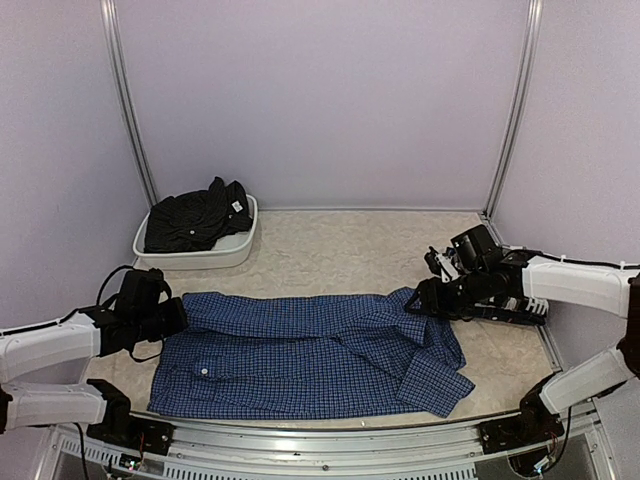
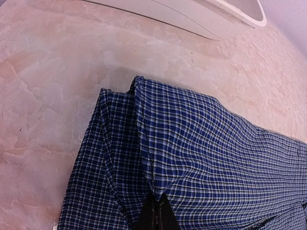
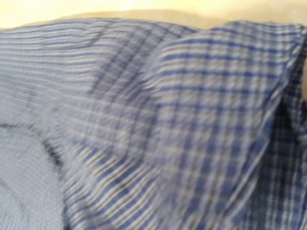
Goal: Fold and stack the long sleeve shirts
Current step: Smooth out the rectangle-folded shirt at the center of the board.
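Observation:
A blue long sleeve shirt [image 1: 300, 350] with fine dark check lies spread across the near part of the table, collar side to the right. My left gripper [image 1: 180, 315] is at its left edge. In the left wrist view its fingertips [image 2: 158, 206] are pinched together on a raised fold of the blue cloth [image 2: 216, 158]. My right gripper [image 1: 418, 298] moves above the shirt's upper right end. The right wrist view is filled with blurred blue check cloth [image 3: 144, 120], and its fingers do not show. A plain black shirt [image 1: 195, 220] lies crumpled in a tub at the back left.
The white tub [image 1: 205, 258] stands at the back left, its rim [image 2: 216, 19] just beyond the shirt's left edge. Pale walls and metal posts [image 1: 128, 110] close the back and sides. Beige tabletop [image 1: 340, 250] shows behind the shirt.

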Motion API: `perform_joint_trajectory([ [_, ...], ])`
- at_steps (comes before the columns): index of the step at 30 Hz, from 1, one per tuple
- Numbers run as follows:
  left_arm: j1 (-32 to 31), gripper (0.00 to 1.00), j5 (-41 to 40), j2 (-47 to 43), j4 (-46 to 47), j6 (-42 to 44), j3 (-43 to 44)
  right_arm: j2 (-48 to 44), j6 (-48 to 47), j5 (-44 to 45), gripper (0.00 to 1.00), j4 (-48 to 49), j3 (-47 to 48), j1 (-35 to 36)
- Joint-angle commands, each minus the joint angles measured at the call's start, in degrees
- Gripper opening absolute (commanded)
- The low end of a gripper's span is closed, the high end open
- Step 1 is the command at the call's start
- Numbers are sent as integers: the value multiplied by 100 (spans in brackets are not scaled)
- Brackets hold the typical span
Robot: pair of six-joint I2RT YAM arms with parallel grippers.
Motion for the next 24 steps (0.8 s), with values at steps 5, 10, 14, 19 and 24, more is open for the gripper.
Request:
perform_joint_trajectory([
  [5,51,0,4,26,233,110,-100,753,329,-390,58,1525,-188,-603],
  [10,56,0,36,76,266,119,-116,1267,726,-1176,48,2534,-406,-876],
  [14,49,0,25,78,259,137,-112,1558,991,-1586,36,3167,-523,-917],
  [19,57,0,18,110,300,137,-129,1554,1225,-1696,17,3543,-709,-1011],
  [24,63,0,-47,212,319,142,-170,1231,1093,-1323,7,3277,-861,-1189],
])
